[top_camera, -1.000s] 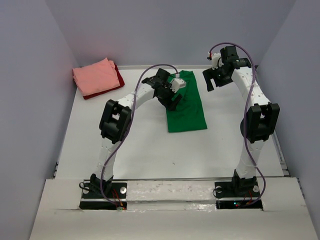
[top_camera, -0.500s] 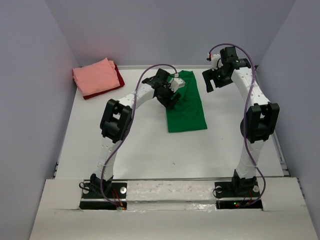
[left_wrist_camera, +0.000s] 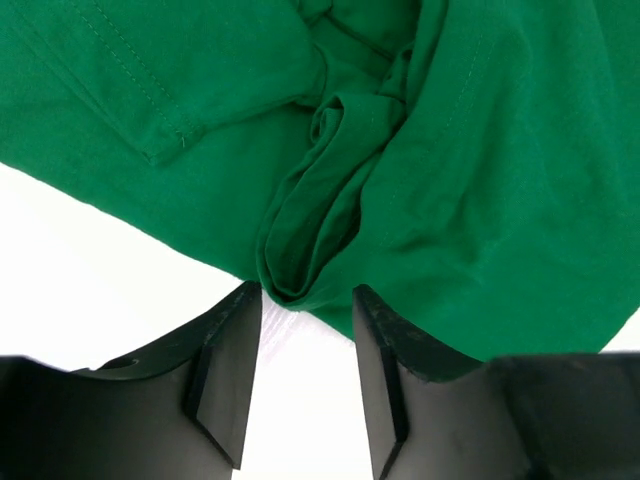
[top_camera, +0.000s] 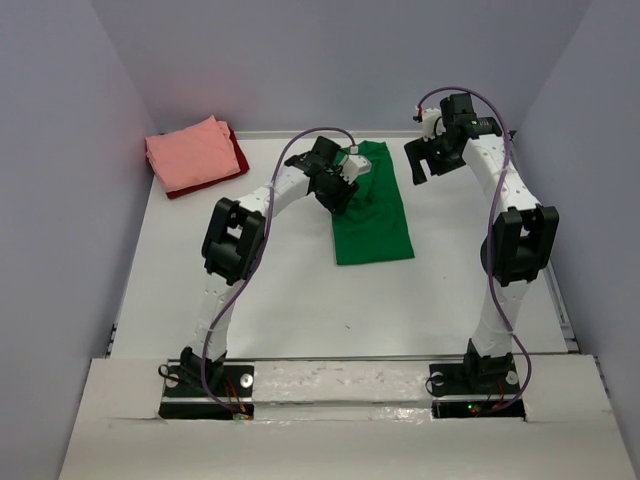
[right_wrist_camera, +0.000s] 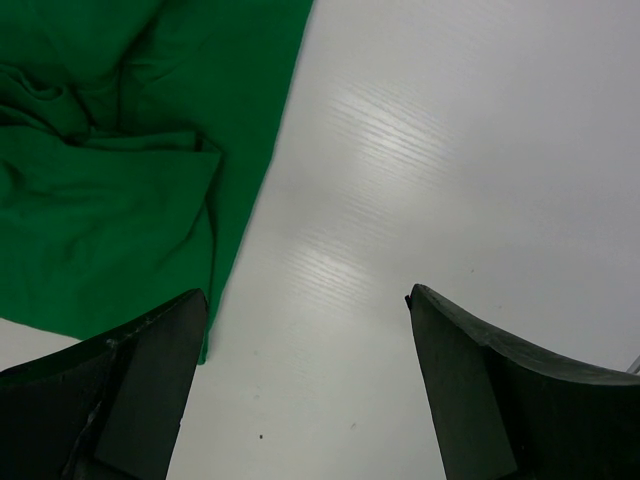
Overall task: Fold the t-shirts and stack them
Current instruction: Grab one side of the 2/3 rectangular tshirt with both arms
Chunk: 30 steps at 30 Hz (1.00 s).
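**Left hand (left_wrist_camera: 305, 300) set at a bunched fold of the green t-shirt (top_camera: 375, 215)**

Half open, its fingers stand on either side of the fold at the cloth's edge, probably to lift it for folding; no firm pinch shows. The right hand (right_wrist_camera: 305, 293) hangs wide open and empty over the counter (top_camera: 300, 300), beside the shirt. The pink t-shirt (top_camera: 190, 155) lies on the dark red t-shirt (top_camera: 238, 158), well apart, obstructing nothing.

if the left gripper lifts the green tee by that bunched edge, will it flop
Probably floppy: the green t-shirt lies in soft wrinkles with a bunched fold at the left gripper. Lifted there, the rest would likely drape. It looks thin, so probably light.
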{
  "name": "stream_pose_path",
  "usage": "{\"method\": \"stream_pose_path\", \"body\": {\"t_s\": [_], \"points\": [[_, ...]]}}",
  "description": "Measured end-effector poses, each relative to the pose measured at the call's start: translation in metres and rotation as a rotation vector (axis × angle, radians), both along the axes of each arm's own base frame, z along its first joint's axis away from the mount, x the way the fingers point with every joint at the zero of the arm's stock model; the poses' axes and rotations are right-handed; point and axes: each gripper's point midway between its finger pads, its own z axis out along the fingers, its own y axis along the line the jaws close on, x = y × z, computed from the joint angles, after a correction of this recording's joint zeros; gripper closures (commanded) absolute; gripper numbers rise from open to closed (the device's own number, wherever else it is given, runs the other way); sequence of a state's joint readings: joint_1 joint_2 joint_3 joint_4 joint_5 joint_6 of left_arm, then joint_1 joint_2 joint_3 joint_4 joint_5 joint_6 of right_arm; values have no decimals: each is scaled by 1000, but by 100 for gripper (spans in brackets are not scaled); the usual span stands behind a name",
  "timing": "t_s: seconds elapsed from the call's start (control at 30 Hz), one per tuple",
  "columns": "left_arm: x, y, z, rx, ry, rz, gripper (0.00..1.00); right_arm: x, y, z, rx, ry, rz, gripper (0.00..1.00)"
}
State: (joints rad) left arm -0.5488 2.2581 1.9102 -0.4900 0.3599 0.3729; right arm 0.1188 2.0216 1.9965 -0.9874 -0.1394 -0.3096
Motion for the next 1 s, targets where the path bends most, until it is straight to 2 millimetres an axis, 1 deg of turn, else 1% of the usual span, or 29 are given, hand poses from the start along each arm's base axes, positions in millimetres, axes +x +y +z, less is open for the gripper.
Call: {"method": "stream_pose_path", "body": {"t_s": [0.03,0.1,0.77,1.0], "points": [[0,0,1,-2,-1,-1,53,0,0,0,1,0,0,13],[0,0,1,-2,0,-1,54,0,0,0,2,0,1,13],[0,-1,0,1,-4,-9,55,0,3,0,12,1,8,13],[0,0,-3,6,0,-10,55,0,3,0,12,1,8,13]]}}
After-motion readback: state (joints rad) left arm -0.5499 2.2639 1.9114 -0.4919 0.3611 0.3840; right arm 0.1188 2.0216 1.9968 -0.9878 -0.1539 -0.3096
